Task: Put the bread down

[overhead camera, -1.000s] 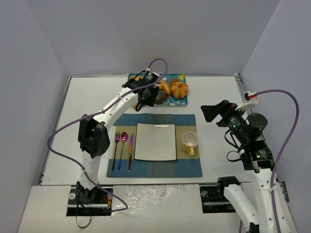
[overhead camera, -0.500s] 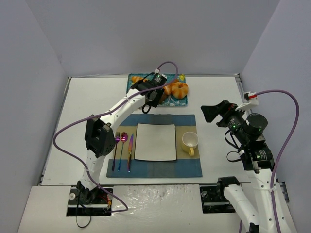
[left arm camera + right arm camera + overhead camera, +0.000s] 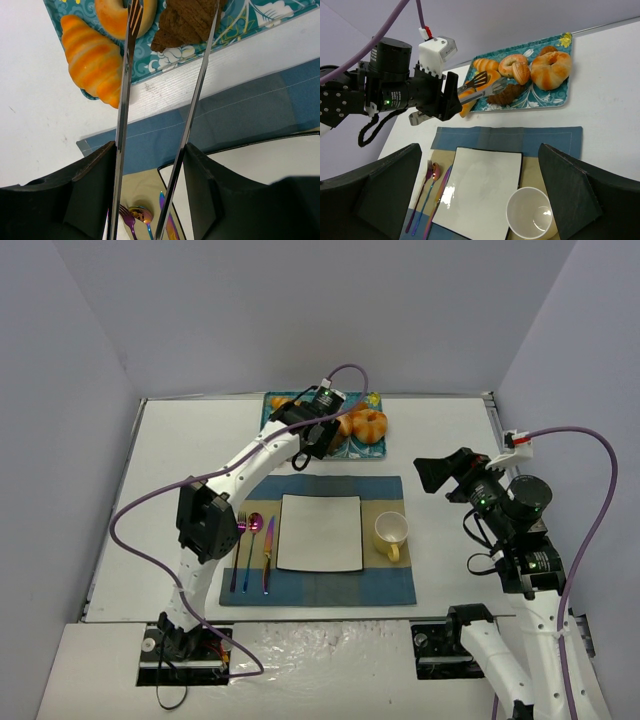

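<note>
Left gripper (image 3: pixel 150 150) is closed partway on tongs (image 3: pixel 122 100). Their blades stand apart and empty, framing the brown bread (image 3: pixel 185 22) on the tray (image 3: pixel 260 15) ahead, apparently to pinch it. The plate (image 3: pixel 250 160) lies just beneath the gripper. Right gripper (image 3: pixel 428 473) is open and empty.

I'm looking down on a white table (image 3: pixel 180 440) boxed in on three sides by plain, pale lavender-grey panels: the back wall (image 3: pixel 320 310) at 12 o'clock, the left wall (image 3: pixel 50 440) at 9 o'clock and the right wall (image 3: pixel 590 360) at 3 o'clock. A thin metal rail (image 3: pixel 493 415) runs along the table's edge at about 2 o'clock. At 6 o'clock a glossy white front ledge (image 3: pixel 330 660) catches a mottled reflection. The light is soft and even, with only faint shadows. Close up, the tabletop shows a few small scuff marks.
</note>
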